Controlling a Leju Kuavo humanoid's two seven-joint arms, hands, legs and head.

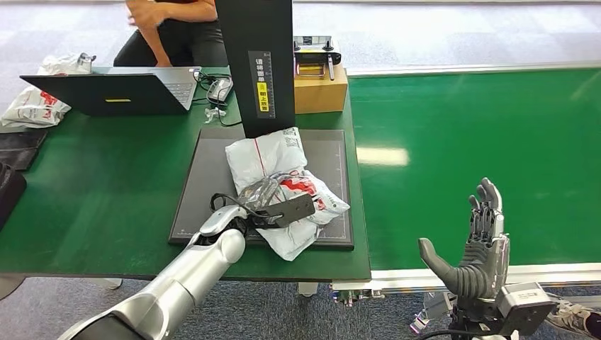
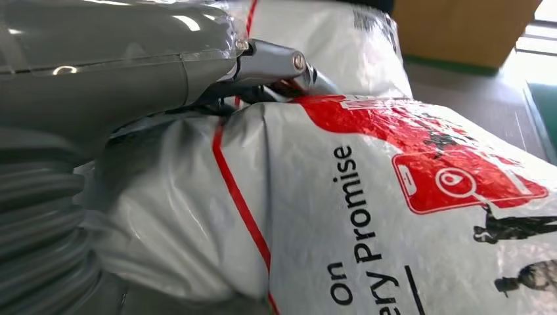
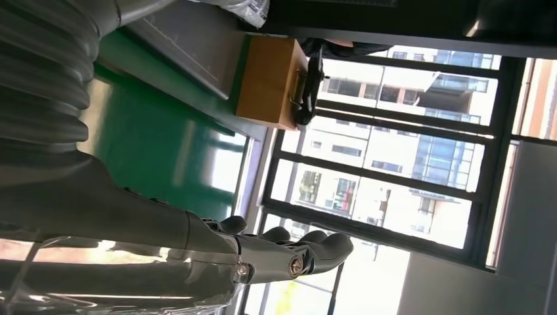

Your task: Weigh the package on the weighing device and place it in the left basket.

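Package (image 1: 283, 184) is lying on the dark weighing plate (image 1: 205, 177), in front of the black upright column (image 1: 256, 64) of the weighing device, so I am judging the weighing step as reached or underway. It is a white plastic mailer with red print, crumpled, and another white bag seems to be lying partly under it, nearer the column; I cannot tell whether they are one parcel or two.

My left robot hand (image 1: 273, 209) is resting on top of the package at its near end. In the left wrist view my left robot hand's thumb (image 2: 276, 65) is pressing against the plastic, but I cannot tell whether the fingers are actually clamping it or only lying on it.

My right robot hand (image 1: 478, 241) is standing apart from all this, well to the right of the weighing plate over the green belt (image 1: 482, 127), fingers spread and holding nothing.

Left basket is what I am still owing: the package is not yet off the plate, so lifting and carrying it leftward remains, by my reckoning.
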